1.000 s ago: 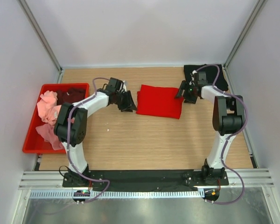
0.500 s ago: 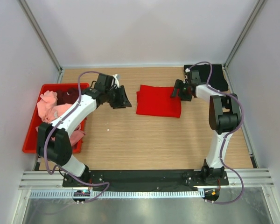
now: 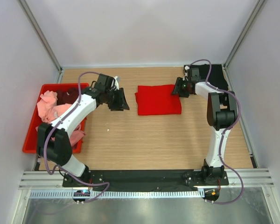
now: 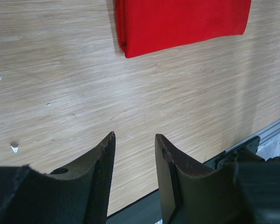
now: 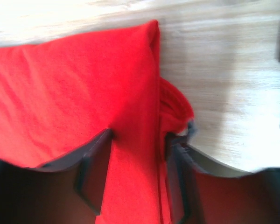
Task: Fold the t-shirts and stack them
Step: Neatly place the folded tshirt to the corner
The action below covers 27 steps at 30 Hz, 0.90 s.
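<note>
A folded bright red t-shirt [image 3: 158,99] [image 4: 177,21] [image 5: 74,84] lies on the wooden table, mid-back. My right gripper [image 3: 178,88] [image 5: 139,135] sits at the shirt's far right corner. Its jaws stand apart on either side of the folded edge, and red cloth fills the gap between them. My left gripper [image 3: 122,100] [image 4: 134,135] hovers open and empty over bare wood, left of the shirt and apart from it. A black t-shirt [image 3: 219,77] lies at the back right corner, behind the right arm. Pink t-shirts [image 3: 49,105] and a dark maroon one [image 3: 67,95] are heaped in the crate.
The red plastic crate [image 3: 60,85] stands at the table's left edge, beside the left arm. White walls and metal posts close off the back and both sides. A metal rail [image 3: 144,177] carrying the arm bases runs along the near edge.
The right gripper moved back to the shirt's far right corner and its jaws narrowed around the edge. The left arm pulled back left, away from the shirt. The shirt shifted slightly.
</note>
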Motion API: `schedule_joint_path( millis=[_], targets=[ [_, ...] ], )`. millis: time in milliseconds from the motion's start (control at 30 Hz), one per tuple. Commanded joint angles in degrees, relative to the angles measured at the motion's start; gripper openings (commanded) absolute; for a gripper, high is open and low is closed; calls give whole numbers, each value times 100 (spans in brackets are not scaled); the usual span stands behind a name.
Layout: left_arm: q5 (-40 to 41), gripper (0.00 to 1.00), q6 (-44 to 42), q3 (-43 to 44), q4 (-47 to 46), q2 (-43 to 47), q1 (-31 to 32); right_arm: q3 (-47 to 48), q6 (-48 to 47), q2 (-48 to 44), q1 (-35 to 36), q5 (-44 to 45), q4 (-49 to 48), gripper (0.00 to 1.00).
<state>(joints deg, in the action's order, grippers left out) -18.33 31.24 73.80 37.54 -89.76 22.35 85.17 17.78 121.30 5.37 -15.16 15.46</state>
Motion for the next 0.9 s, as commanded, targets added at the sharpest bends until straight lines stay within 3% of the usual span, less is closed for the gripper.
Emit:
schedule_joint_path(
  millis=[0,167,233,500,633,867],
  targets=[
    [171,41,-206,310,192,230,-38,8,-126,448,35,-180,440,48],
    [242,41,-303,275,245,266,-55,123,-415,255,26,-338,212,12],
    [321,41,-365,258,280,266,-55,228,-591,193,26,-347,281,3],
    [233,41,-417,196,289,160,-46,1176,-1373,-291,-18,311,1509,1],
    [154,41,-461,117,254,134,-55,1976,-1926,-81,-18,1161,2328,1],
    [-92,40,-488,170,298,-16,-46,3618,-2463,280,-97,1857,3269,1]
  ],
)
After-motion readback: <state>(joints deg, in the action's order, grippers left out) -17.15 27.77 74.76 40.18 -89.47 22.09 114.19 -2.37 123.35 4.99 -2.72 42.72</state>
